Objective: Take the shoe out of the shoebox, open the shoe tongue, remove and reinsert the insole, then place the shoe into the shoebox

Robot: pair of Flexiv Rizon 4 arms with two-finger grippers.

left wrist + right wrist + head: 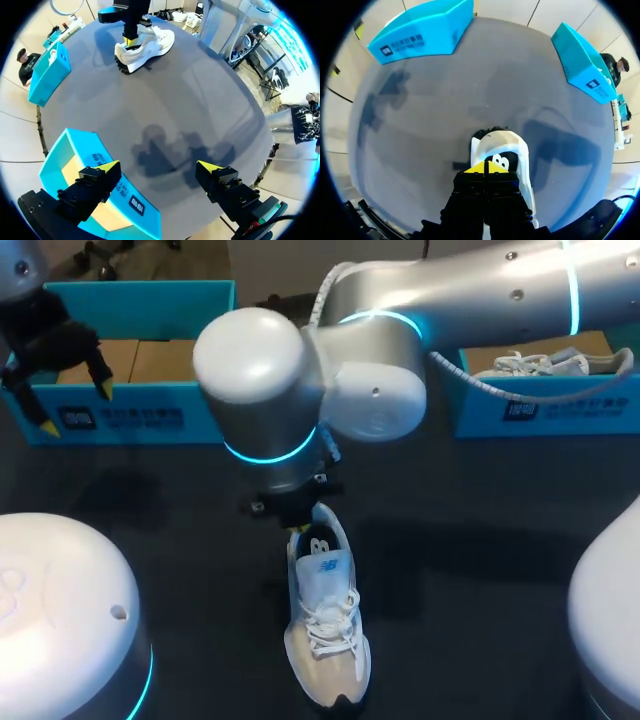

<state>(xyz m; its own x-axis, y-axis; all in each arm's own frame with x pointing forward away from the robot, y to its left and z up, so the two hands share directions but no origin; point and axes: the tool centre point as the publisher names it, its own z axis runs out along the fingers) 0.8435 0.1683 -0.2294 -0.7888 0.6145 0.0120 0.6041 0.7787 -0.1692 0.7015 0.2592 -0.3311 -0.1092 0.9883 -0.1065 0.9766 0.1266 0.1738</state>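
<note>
A white and beige shoe point(325, 625) stands upright on the dark table point(480, 540), toe toward the near edge. My right arm reaches across from the right, and its gripper point(300, 528) is shut with the tips at the shoe's heel opening. In the right wrist view the yellow tips point(485, 167) press together over the shoe point(512, 145); whether something thin is pinched cannot be seen. My left gripper point(75, 408) hangs open and empty above the front wall of the left blue shoebox point(130, 415), whose inside looks bare. The left wrist view shows the open gripper point(159, 166) over that shoebox point(75, 150), with the shoe point(147, 45) far ahead.
A second blue shoebox point(540, 405) stands at the back right with another white shoe point(545, 363) lying in it. Both boxes point(420, 32) point(582, 62) sit along the far side of the table, well apart from the shoe.
</note>
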